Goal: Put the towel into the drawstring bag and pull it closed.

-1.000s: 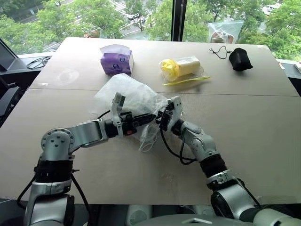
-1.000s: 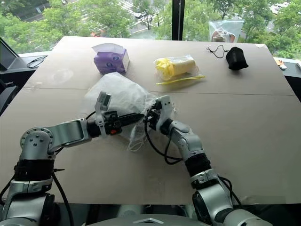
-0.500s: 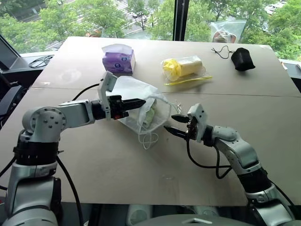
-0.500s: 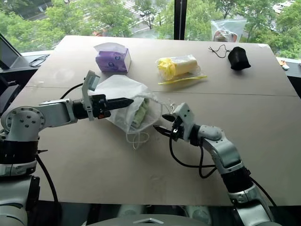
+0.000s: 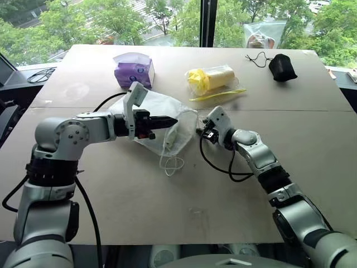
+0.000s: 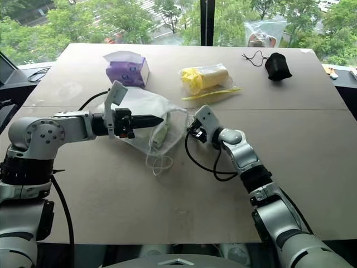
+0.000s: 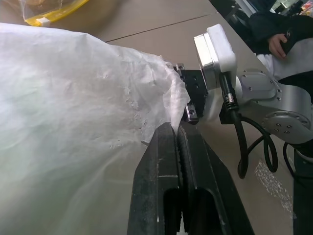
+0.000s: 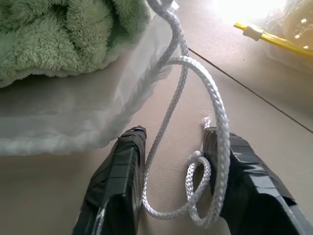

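Head views, bag: the drawstring bag (image 5: 159, 120), thin white translucent fabric, is lying crumpled on the brown matte surface (image 5: 167, 212), its mouth facing the right arm.
Head views, towel: the towel (image 5: 172, 137), pale green, is showing through the fabric just inside the mouth.
Head views, left gripper (image 5: 172, 120): its black fingers are pressed together, pinching the bag's upper rim and holding it raised.
Head views, right gripper (image 6: 192, 130): it is sitting just beside the bag's mouth.
Head views, cord: thin white loops (image 5: 173, 164) are trailing from the bag onto the surface.
Head views, far side: a purple tissue pack (image 5: 133, 71), a clear plastic bag with yellow contents (image 5: 215, 81) and a small black pouch (image 5: 281, 67) are lying well apart from the bag.
Left wrist view: the fingers (image 7: 161, 161) are clamping wrinkled, papery fabric.
Right wrist view, towel: fluffy green terry (image 8: 58, 34) is lying inside the bag's open rim.
Right wrist view, fingers (image 8: 117, 181): they are standing apart, with the braided white cord (image 8: 195, 147) looping between them, not pinched.
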Controlling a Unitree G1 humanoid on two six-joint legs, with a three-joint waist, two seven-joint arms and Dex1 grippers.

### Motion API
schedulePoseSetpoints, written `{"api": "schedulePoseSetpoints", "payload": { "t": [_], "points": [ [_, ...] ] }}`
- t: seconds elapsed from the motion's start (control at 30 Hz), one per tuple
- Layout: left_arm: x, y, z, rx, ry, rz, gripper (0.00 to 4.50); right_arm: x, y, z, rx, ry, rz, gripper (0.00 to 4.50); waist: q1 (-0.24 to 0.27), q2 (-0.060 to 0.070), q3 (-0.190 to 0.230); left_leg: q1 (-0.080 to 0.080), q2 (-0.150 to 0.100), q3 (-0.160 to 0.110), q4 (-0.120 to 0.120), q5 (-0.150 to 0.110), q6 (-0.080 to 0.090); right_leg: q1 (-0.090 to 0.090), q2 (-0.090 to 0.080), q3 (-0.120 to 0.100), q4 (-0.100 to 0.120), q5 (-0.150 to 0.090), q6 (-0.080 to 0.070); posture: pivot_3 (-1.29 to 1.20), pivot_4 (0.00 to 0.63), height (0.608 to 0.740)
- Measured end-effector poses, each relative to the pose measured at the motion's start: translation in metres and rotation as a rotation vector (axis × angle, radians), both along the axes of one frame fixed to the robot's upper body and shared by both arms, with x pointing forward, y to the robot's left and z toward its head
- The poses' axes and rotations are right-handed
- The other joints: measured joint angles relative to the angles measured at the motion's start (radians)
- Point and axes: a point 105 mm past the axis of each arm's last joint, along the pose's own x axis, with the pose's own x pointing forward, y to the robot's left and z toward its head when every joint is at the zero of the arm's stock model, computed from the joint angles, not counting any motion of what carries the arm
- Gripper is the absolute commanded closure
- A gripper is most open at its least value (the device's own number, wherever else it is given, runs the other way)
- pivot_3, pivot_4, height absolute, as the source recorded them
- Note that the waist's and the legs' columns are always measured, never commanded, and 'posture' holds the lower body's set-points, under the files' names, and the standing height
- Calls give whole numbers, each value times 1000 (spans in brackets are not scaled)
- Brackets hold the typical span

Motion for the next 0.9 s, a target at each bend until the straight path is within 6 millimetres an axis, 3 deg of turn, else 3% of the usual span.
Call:
{"api": "schedulePoseSetpoints", "payload": {
  "t": [0.03, 0.07, 0.3, 0.5, 0.63, 0.73, 0.77, 0.83, 0.9],
  "points": [
    [1, 1, 1, 3, -5, 4, 4500, -1, -2, 0, 9, 5, 5, 4426, 0, 0, 0, 0, 0, 0, 0, 0, -1, 0, 0, 0, 0, 0, 0, 0, 150, 740],
    [2, 1, 2, 3, -11, 3, 4500, -4, -4, 1, 20, 3, 12, 4476, 3, 0, 0, 0, 0, 0, 0, 0, -1, 0, -1, 0, 0, 0, 0, 0, 150, 740],
    [16, -8, 24, -19, -110, -41, 4500, -37, -28, 7, 71, 22, 75, 4476, 7, 0, 0, 0, -1, -1, 0, -1, 1, 0, 0, -1, 1, 0, 0, 0, 150, 740],
    [33, -31, 42, -36, -246, -148, 4500, -63, -32, 37, 109, -11, 94, 4476, -1, 0, 0, 2, 0, 1, 1, -1, 1, 0, 1, 0, 3, 0, 0, 0, 150, 740],
    [33, -19, 21, -20, -236, -154, 3274, -65, -35, 37, 101, 1, 42, 4500, -7, 0, 0, 2, 2, 3, 1, -1, 1, -2, 4, 3, 4, 0, 0, 0, 150, 740],
    [23, -2, 6, -64, -213, -115, 1916, -64, -36, 34, 88, 6, 17, 4500, -7, 0, 0, 1, 3, 4, 0, 0, 1, -4, 5, 5, 4, 0, 0, 0, 150, 740],
    [14, 10, 0, -78, -199, -76, 1231, -65, -35, 33, 88, 9, 11, 4500, -9, 0, 0, 1, 4, 6, 0, 0, 0, -5, 5, 8, 4, 0, 0, 0, 150, 740],
    [7, 18, -3, -79, -180, -54, 1076, -65, -35, 32, 85, 14, 5, 4500, -4, 0, 0, 0, 3, 7, 0, 0, 0, -5, 4, 7, 4, 0, 0, 0, 150, 740],
    [-31, 37, -17, -41, -115, -69, 1076, -66, -35, 30, 84, 19, 6, 4500, -12, 0, 0, 1, 3, 9, 0, 0, -1, -6, 3, 10, 4, 0, 0, 0, 150, 740]
  ]
}}
